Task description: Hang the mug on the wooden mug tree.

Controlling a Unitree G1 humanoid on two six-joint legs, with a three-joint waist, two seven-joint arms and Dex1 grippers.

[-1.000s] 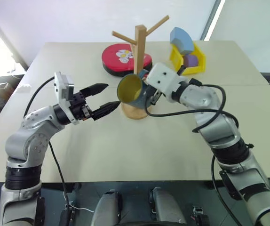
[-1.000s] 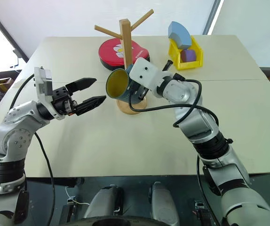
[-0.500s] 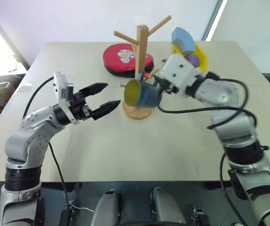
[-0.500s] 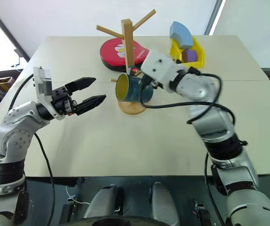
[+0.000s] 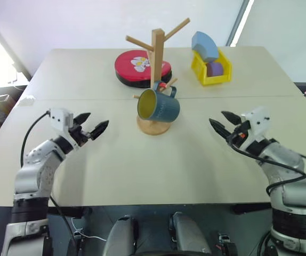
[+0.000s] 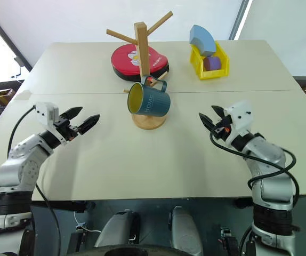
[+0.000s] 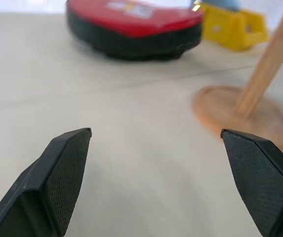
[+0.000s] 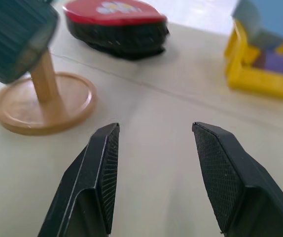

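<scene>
The slate-blue mug (image 5: 159, 106) with a yellow inside hangs by its handle on a low peg of the wooden mug tree (image 5: 156, 49), mouth facing left, above the round base (image 5: 153, 126). Neither gripper touches it. My left gripper (image 5: 93, 125) is open and empty, low over the table to the left of the tree. My right gripper (image 5: 222, 120) is open and empty, low over the table to the right. The left wrist view shows the tree's base (image 7: 240, 116) ahead; the right wrist view shows the mug (image 8: 16, 37) over the base (image 8: 45, 104).
A red and black round case (image 5: 142, 66) lies behind the tree. A yellow bin (image 5: 211, 70) with a blue curved block (image 5: 205, 45) and a purple piece stands at the back right. The table's near part (image 5: 158, 165) lies between my arms.
My right gripper let go of the mug, which now hangs on the tree, and pulled back to the right and down. My left gripper dropped lower and moved left.
</scene>
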